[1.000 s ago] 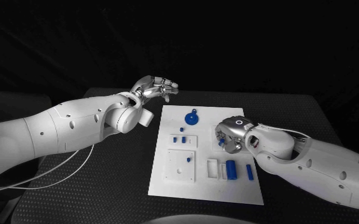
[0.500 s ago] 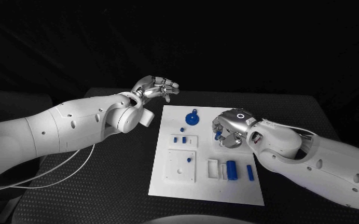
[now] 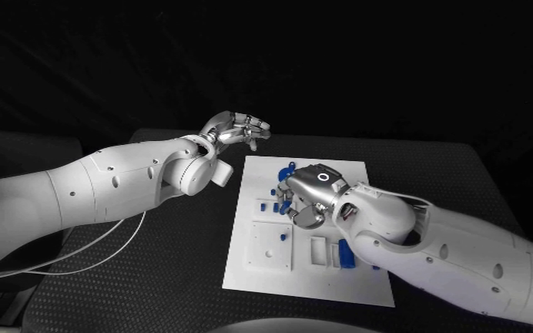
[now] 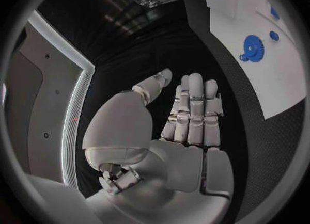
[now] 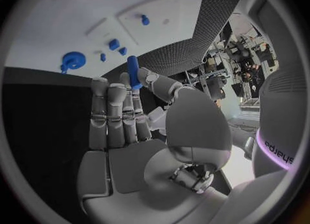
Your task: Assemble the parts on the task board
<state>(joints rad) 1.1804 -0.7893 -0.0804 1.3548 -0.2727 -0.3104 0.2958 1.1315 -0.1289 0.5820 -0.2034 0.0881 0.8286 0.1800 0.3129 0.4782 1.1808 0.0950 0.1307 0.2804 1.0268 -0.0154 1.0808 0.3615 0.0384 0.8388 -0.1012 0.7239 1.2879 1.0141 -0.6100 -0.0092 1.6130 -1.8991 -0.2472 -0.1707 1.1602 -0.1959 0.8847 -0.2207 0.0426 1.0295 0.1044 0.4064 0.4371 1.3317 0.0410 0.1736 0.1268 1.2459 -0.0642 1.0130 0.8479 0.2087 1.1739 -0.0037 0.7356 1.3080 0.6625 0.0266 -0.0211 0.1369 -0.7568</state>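
Black surface (image 3: 166, 271) carries the board (image 3: 256, 271). Right hand (image 3: 302, 194) pinches a blue peg (image 5: 133, 72) above the board's middle; it should lower it upright, slowly. Left hand (image 3: 236, 130) hovers empty, fingers partly curled.

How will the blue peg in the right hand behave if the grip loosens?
The peg looks round, slim and smooth, pinched near one end by the right hand, so it may pivot or slip. Dropped on the flat board, it would probably roll. Likely rigid and light.
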